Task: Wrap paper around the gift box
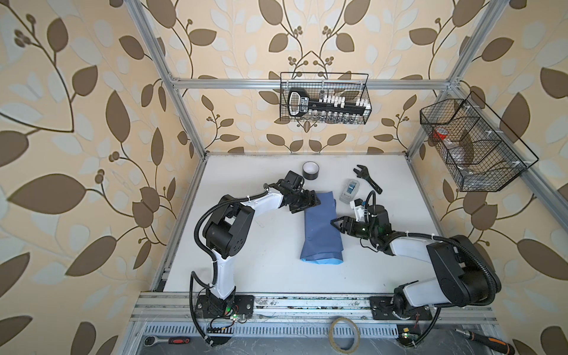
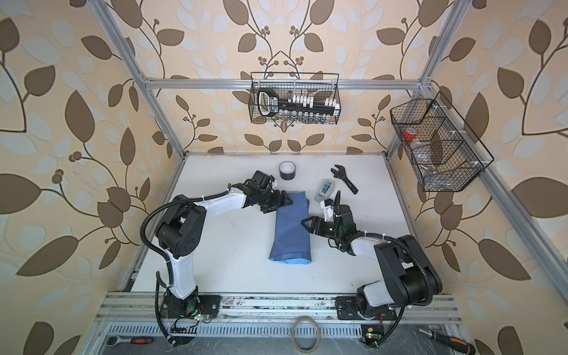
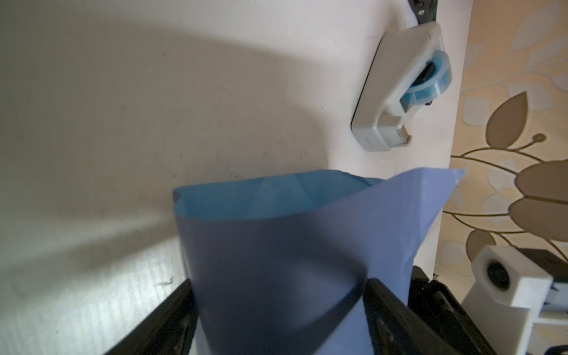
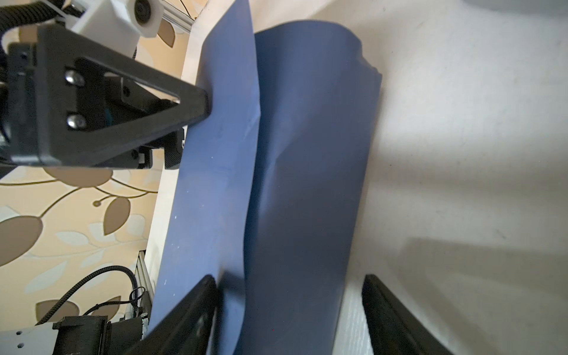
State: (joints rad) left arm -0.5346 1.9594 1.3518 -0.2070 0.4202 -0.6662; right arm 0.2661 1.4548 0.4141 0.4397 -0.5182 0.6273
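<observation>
Rear of table (image 1: pixel 246 246): black tape roll (image 1: pixel 310 170), tape dispenser (image 1: pixel 349 191), adj. wrench (image 1: pixel 367 179); wire basket (image 1: pixel 364 92) above.

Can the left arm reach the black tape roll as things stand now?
Probably yes: the roll stands free just beyond the left pincer, with only bare table between; the pincer must first leave the paper.

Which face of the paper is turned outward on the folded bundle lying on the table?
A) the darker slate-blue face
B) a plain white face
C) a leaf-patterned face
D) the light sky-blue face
A: in both top views the paper shows slate blue all over its upper side, and light blue only peeks out along its near end.
</observation>
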